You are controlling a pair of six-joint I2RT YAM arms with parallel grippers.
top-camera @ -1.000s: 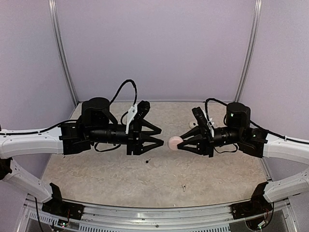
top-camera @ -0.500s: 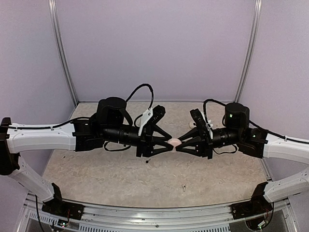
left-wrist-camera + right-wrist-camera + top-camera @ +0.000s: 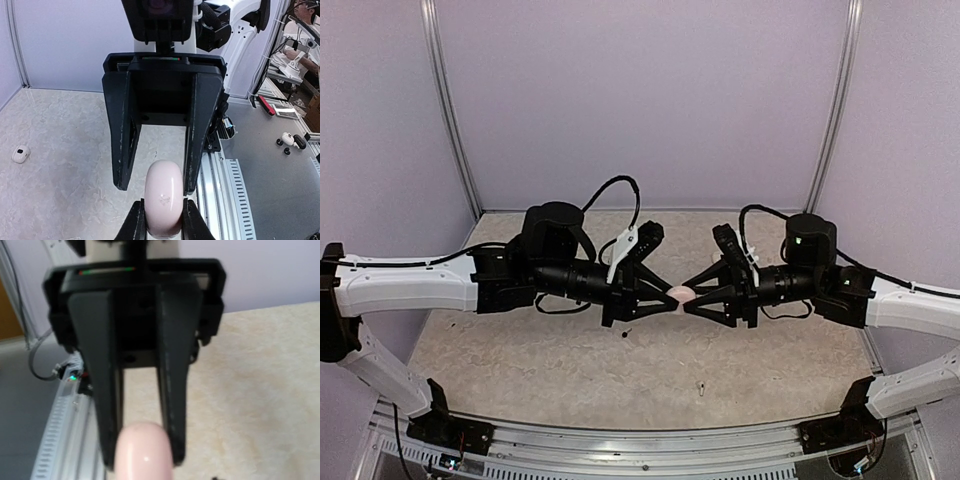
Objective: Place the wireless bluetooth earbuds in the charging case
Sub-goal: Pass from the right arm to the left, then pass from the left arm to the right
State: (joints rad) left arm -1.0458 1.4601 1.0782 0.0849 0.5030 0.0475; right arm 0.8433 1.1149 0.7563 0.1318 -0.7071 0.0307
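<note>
The speckled table fills the floor of the booth. Above its middle the left arm and right arm reach in from either side until their tips nearly meet. From above, the dark fingers hide most of what sits between them.

The left hand is closed tight on a pink case, its fingers pressing the two flat sides. The case is held on edge in the air, with its long axis level and running straight from one hand to the other. Its near end is cut off in the right wrist view.

The right hand faces it with its fingers parted wider than the case. The far end of the case lies between their tips, with a gap showing on one side.

A small white piece lies on the table well apart, and it is too small to name. A pale speck and a dark speck are just as hard to make out.
</note>
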